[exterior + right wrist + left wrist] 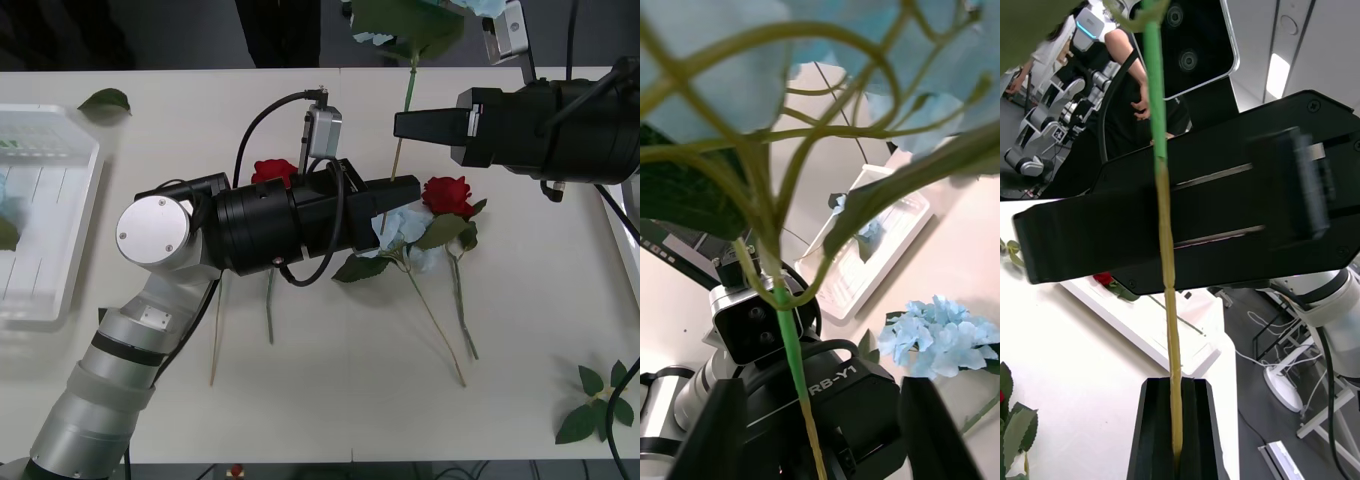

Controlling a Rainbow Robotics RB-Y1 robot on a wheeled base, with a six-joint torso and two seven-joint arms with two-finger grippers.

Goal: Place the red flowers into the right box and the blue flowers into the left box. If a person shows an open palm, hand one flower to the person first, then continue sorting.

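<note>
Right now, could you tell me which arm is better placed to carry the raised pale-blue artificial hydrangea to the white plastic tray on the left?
Left. The left gripper is shut on the hydrangea stem, and the white tray lies on its side. The right gripper stands open around the stem.

You've got a loose green leaf (104,100) at the white desk's (330,400) far left; a leaf sprig (597,403) lies near right.

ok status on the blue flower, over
Left gripper shut on the blue flower stem, flower upright. Right gripper open, straddling that stem. A red rose and another blue bloom lie on the table beneath.
</note>
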